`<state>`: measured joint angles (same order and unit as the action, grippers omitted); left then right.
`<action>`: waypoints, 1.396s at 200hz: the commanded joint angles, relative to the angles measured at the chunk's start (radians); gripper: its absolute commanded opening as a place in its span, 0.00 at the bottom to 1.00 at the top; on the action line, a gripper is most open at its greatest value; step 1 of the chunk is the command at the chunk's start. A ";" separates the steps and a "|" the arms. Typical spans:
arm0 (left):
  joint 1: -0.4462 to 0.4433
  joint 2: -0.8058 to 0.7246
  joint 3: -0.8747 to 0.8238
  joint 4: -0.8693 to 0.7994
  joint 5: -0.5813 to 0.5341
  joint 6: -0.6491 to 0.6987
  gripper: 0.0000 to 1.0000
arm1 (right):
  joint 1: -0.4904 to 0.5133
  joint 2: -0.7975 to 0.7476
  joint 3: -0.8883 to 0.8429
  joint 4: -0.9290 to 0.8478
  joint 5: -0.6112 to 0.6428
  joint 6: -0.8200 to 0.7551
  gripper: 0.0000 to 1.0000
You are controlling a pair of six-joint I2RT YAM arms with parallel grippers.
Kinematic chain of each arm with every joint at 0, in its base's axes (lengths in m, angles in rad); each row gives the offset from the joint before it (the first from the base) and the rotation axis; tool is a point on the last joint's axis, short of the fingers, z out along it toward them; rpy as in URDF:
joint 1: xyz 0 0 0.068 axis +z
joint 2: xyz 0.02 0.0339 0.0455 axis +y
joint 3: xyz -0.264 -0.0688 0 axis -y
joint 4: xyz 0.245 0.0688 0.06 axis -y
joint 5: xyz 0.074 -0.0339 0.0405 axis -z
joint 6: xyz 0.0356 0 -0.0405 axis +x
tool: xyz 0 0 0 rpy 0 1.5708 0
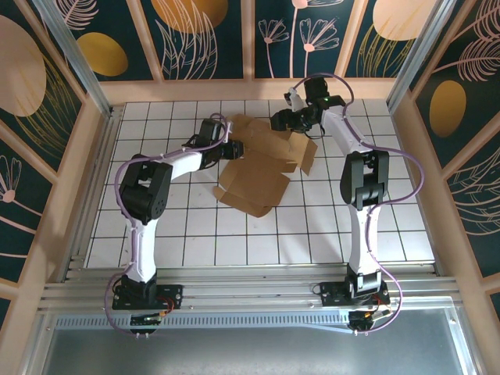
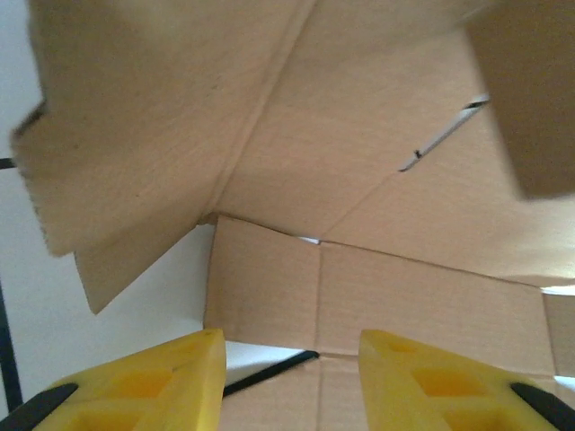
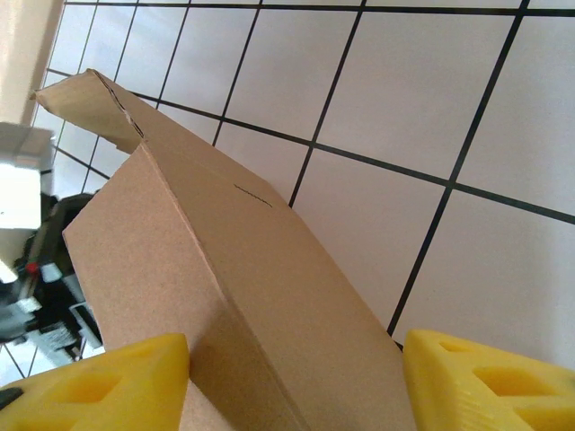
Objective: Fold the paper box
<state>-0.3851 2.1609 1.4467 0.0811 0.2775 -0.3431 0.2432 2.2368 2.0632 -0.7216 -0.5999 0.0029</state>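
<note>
Between the part-open right jaws runs the paper box (image 3: 225, 296), ungripped; left jaws gape just before it.

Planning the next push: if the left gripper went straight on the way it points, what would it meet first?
The paper box: a creased panel stands right ahead of the left gripper, apparently close, though depth is unclear.

Paper box (image 1: 258, 176), brown creased sheet, flaps partly raised, on tiled table (image 1: 195, 234)
</note>
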 commanded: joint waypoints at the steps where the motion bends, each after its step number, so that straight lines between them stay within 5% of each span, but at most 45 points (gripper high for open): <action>1: 0.020 0.058 0.079 -0.056 0.086 0.043 0.44 | -0.003 -0.028 -0.003 -0.032 0.031 -0.001 0.64; 51: 0.027 0.120 0.148 -0.132 0.036 0.093 0.48 | 0.001 -0.029 0.008 -0.035 0.030 -0.001 0.64; 115: 0.028 0.188 0.203 -0.156 0.234 0.093 0.50 | 0.005 -0.026 -0.001 -0.032 0.035 0.005 0.64; 159: 0.027 0.193 0.202 -0.129 0.260 0.084 0.36 | 0.006 -0.029 0.003 -0.035 0.044 0.005 0.64; 243: 0.005 0.075 0.045 0.053 0.214 0.299 0.22 | 0.014 -0.031 -0.004 -0.029 0.070 0.017 0.63; 279: -0.060 0.054 0.038 0.054 0.056 0.390 0.17 | 0.017 -0.029 -0.008 -0.027 0.074 0.019 0.63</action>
<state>-0.3920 2.2646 1.4944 0.0875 0.4282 -0.0574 0.2478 2.2337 2.0636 -0.7212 -0.5663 0.0109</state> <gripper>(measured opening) 0.186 0.632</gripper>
